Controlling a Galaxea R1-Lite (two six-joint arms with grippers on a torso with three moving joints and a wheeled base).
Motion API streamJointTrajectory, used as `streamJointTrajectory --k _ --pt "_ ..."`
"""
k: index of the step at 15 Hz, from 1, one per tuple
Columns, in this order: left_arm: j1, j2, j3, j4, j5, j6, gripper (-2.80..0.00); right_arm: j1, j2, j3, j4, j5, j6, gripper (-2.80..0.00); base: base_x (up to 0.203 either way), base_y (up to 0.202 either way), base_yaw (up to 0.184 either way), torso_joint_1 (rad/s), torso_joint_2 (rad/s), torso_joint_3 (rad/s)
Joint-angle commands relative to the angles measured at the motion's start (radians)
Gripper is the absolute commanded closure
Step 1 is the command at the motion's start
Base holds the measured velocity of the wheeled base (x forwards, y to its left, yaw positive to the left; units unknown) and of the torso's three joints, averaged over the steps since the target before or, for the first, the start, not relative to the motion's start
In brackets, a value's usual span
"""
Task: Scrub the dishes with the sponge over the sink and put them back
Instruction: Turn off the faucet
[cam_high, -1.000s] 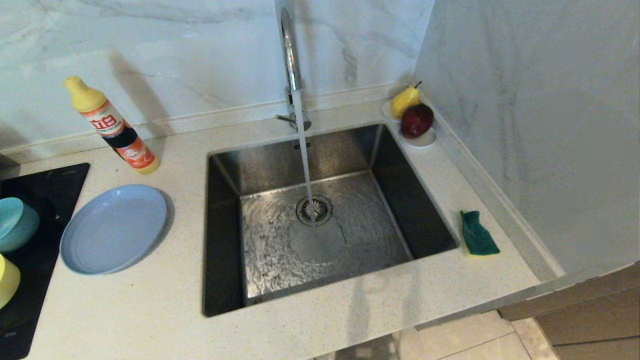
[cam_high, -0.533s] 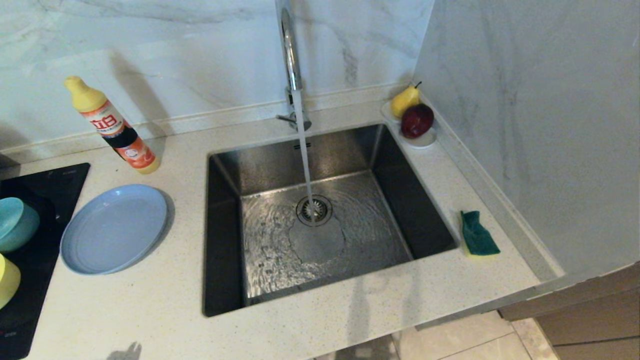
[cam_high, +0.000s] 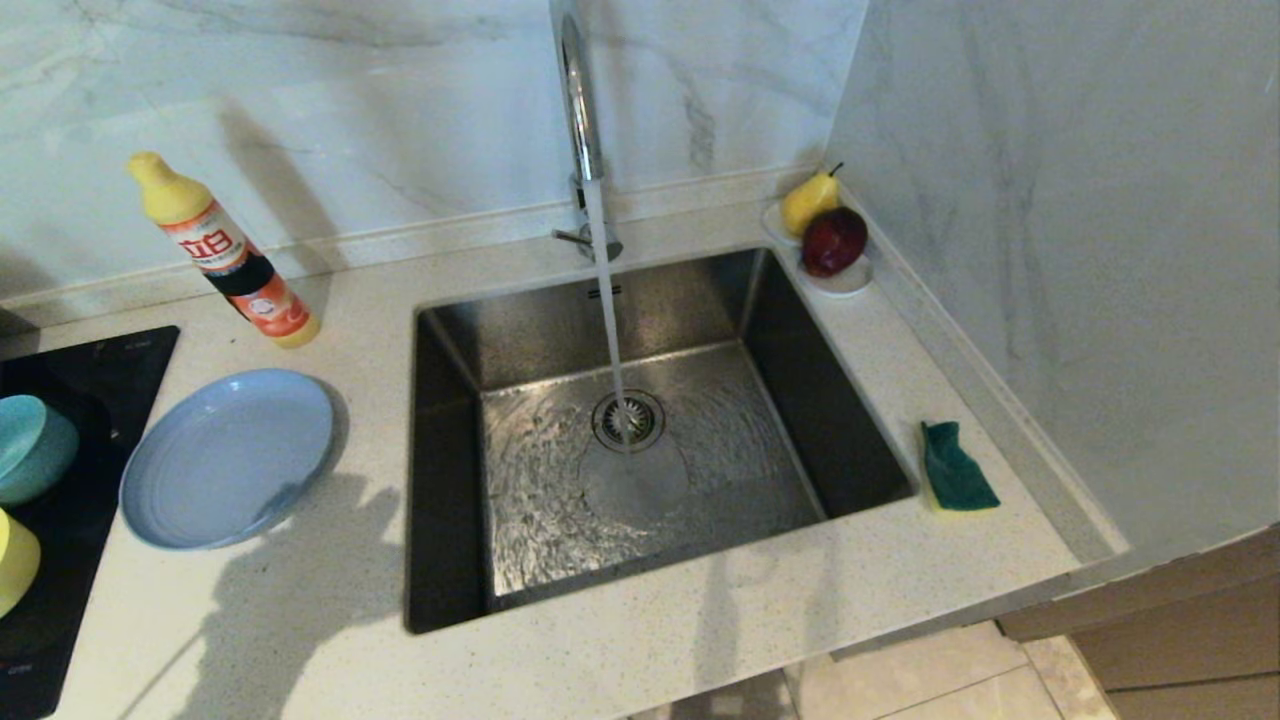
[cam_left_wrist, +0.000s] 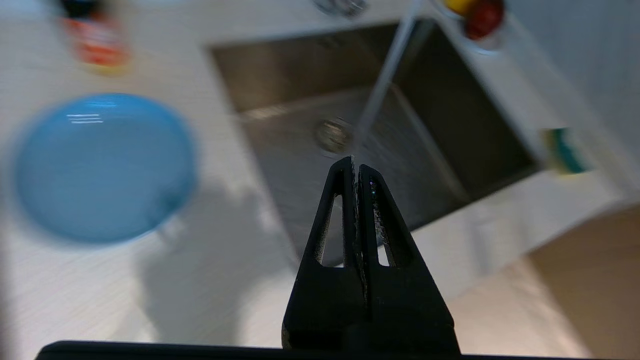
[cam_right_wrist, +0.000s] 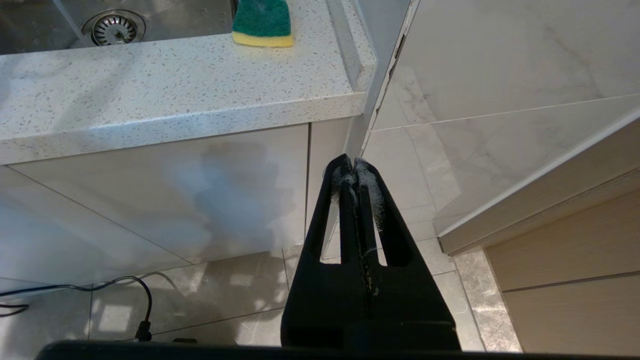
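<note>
A grey-blue plate lies on the counter left of the sink, where water runs from the tap onto the drain. A teal bowl and a yellow bowl sit on the black hob at the left edge. The sponge, green face up, rests on the counter right of the sink. My left gripper is shut and empty, high above the counter's front edge, between plate and sink. My right gripper is shut, empty, above counter height, out in front of the counter's edge.
A detergent bottle stands behind the plate. A white dish with a pear and a red apple sits at the sink's far right corner. A marble wall bounds the counter on the right. A cable lies on the floor.
The left arm's shadow has grown across the counter front, reaching the plate's near edge. Nothing on the counter has moved.
</note>
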Motion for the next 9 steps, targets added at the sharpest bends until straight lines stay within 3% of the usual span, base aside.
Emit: streamJointTrajectory --k 1,4,6,9 --pt "-0.010 0.410 -0.192 0.000 -0.081 -0.077 0.00 0.000 0.001 0.000 0.000 0.000 -0.001 0.00 0.000 0.000 0.000 0.000 0.00 0.000" --pt "-0.028 0.700 -0.391 -0.006 -0.224 -0.213 0.00 0.000 0.001 0.000 0.000 0.001 -0.001 0.00 0.000 0.000 0.000 0.000 0.00 0.000" --pt "-0.053 0.843 -0.462 -0.011 -0.299 -0.290 0.00 0.000 0.001 0.000 0.000 0.000 0.001 0.00 0.000 0.000 0.000 0.000 0.00 0.000" --pt "-0.105 1.016 -0.501 -0.079 -0.340 -0.334 0.00 0.000 0.001 0.000 0.000 0.002 -0.001 0.00 0.000 0.000 0.000 0.000 0.00 0.000"
